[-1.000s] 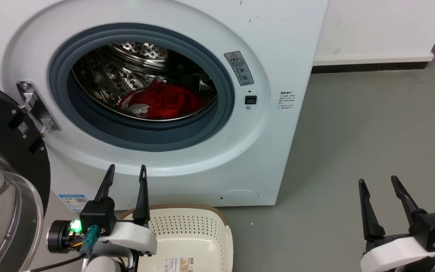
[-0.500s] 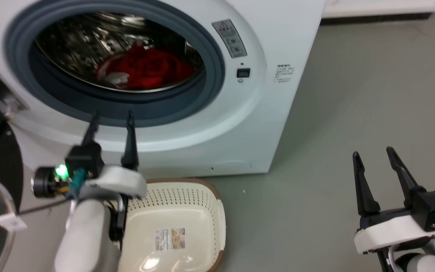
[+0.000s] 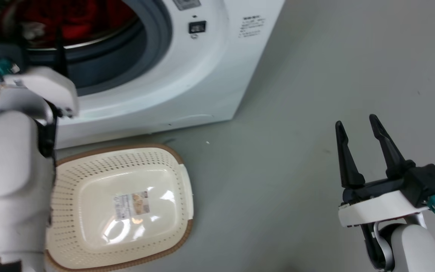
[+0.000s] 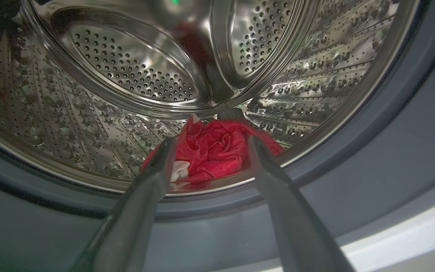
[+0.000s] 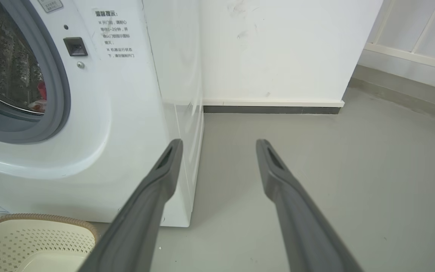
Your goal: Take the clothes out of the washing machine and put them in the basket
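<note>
The washing machine stands at the upper left with its porthole open. Red clothes with a bit of white trim lie low in the steel drum, and they show red at the top edge in the head view. My left gripper is open at the porthole's lower rubber rim, pointing at the clothes and short of them. Nothing is between its fingers. The cream basket sits on the floor in front of the machine, holding nothing. My right gripper hangs open over the floor to the right.
My pale left forearm covers the basket's left side. Grey floor stretches to the right of the machine. A white wall with a dark skirting stands behind. The basket's corner lies left of my right gripper.
The head camera has swung down and right, so the picture shifted. My left gripper has reached forward and down to the porthole's lower rim. The right gripper stays open.
</note>
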`<state>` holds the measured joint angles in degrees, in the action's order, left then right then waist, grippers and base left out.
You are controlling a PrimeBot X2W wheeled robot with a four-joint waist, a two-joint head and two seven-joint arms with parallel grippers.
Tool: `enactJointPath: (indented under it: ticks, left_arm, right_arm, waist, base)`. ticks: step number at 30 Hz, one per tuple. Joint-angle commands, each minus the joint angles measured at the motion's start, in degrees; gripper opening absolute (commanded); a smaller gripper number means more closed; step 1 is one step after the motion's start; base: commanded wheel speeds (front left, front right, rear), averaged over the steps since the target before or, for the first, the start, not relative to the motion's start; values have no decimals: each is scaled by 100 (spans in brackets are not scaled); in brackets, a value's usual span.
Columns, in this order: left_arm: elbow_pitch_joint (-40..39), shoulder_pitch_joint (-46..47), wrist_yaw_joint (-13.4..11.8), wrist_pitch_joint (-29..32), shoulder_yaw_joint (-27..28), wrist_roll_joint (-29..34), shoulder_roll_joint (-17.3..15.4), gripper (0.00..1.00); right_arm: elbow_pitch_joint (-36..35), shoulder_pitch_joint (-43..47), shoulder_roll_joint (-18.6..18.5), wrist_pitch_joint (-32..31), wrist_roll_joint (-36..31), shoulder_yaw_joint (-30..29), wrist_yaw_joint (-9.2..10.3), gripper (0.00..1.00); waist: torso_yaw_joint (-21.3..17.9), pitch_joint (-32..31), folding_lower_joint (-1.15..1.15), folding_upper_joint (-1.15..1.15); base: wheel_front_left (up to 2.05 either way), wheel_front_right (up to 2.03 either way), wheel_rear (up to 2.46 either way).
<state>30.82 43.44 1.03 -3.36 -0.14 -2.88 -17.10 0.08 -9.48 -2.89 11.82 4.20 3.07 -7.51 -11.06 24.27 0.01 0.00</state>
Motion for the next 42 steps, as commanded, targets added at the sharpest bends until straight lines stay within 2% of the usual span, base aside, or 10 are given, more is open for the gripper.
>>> enactJointPath:
  ticks: [1,10,20,27,35,42]
  left_arm:
    - [119,294,50,159,-4,44,-168,100]
    - [502,1614,292,1149,-163,296,-944,100]
    - [648,2929,485,2436,-358,460,-1632,100]
    - [671,3417,536,3457,-465,523,-1953,100]
    - [304,3461,402,4311,-375,488,-2199,100]
    - [-160,3338,380,4724,-398,496,-2344,100]
  right_arm:
    - [79,-154,3,85,59,62,4,100]
    - [454,-510,4,300,393,377,4,100]
    - [514,-812,4,336,768,594,4,100]
    - [450,-931,4,338,980,747,4,100]
    - [403,-1064,5,337,1289,929,4,100]
    - [399,-1112,4,337,1394,1009,4,100]
  waist:
    - [-395,435,-1,0]
    - [-884,1090,-1,0]
    - [-1179,1673,-1,0]
    - [-1299,2080,-1,0]
    - [-1485,2444,-1,0]
    - [-1565,2597,-1,0]
  base:
    - [0,0,0]
    - [0,0,0]
    - [0,0,0]
    - [0,0,0]
    - [0,0,0]
    - [0,0,0]
